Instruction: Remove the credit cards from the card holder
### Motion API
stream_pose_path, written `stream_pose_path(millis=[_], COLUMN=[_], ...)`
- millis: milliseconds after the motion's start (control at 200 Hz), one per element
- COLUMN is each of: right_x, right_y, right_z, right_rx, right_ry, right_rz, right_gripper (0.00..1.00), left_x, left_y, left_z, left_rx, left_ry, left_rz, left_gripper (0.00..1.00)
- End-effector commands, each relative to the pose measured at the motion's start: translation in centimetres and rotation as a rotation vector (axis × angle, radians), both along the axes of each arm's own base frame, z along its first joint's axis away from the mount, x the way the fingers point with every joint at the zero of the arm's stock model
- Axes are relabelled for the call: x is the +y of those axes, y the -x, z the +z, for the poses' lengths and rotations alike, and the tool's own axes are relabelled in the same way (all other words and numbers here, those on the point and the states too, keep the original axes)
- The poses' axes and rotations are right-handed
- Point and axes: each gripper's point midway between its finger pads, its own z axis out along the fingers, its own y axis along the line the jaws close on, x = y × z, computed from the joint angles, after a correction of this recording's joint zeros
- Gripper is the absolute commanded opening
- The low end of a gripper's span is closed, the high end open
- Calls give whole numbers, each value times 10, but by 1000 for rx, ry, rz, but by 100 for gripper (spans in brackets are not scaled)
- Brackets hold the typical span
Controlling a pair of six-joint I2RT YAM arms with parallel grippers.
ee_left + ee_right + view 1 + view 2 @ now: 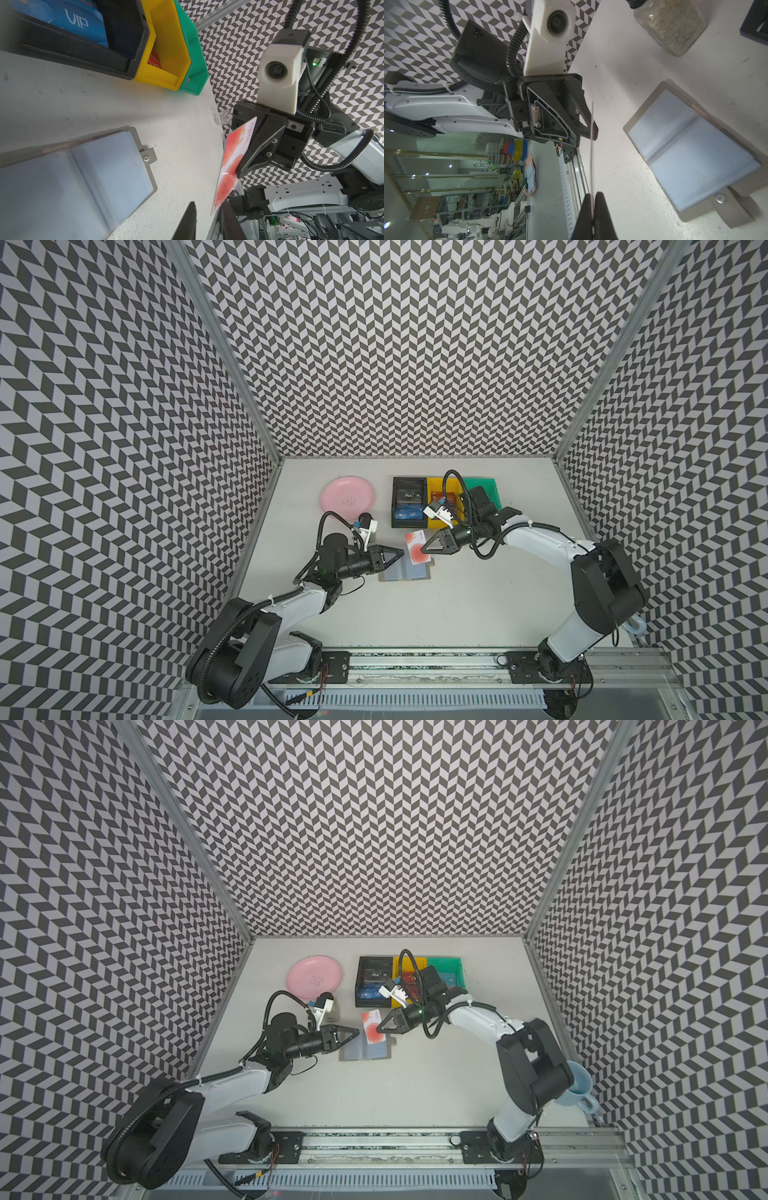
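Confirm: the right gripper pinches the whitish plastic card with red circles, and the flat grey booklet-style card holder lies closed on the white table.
Not closed: the flat grey booklet-style card holder lies open on the white table, clear bluish sleeves up, as the right wrist view shows. The right gripper does pinch the whitish plastic card with red circles.

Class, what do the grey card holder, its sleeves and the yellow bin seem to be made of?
Card holder: probably matte faux leather or felt; stitched edge, metal snap.
Sleeves: clear glossy soft plastic; layered see-through edges.
Yellow bin: rigid moulded plastic, smooth, shiny.
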Motion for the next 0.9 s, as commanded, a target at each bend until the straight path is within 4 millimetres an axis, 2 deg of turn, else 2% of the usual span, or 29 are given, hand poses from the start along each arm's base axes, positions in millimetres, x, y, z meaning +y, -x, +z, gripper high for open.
stream_pose_path(millis=[0, 75, 185, 270, 330, 421, 646, 786, 896], right_x=[-15, -31, -61, -80, -102, -129, -180, -205, -218], right_y=[0, -14, -37, -45, -58, -65, -78, -98, -116], right_z=[14, 12, 23, 33, 37, 39, 41, 41, 27], right_rx=[-186, -310, -531, -673, -745, -836, -982, -1002, -977], right_ry=[76, 214, 404, 500, 614, 762, 1044, 1121, 1145], right_rz=[45, 3, -82, -91, -158, -166, -51, 14, 72], right_gripper=[0, 0, 0, 0, 0, 0, 0, 0, 0], left_x=[5, 8, 10, 11, 11, 12, 13, 14, 16], left_y=[-6, -6, -7, -7, -8, -9, -8, -7, -8], left_z=[1, -2, -2, -2, -2, -2, -9, -12, -14], left_rx=[-18, -14, -14, -13, -14, -15, 1, 7, 11], left_ry=[-34, -40, -40, -39, -41, -44, -52, -55, -61], left_rz=[28, 32, 27, 22, 19, 14, 15, 18, 27], left_gripper=[25, 25, 25, 25, 25, 25, 25, 25, 25])
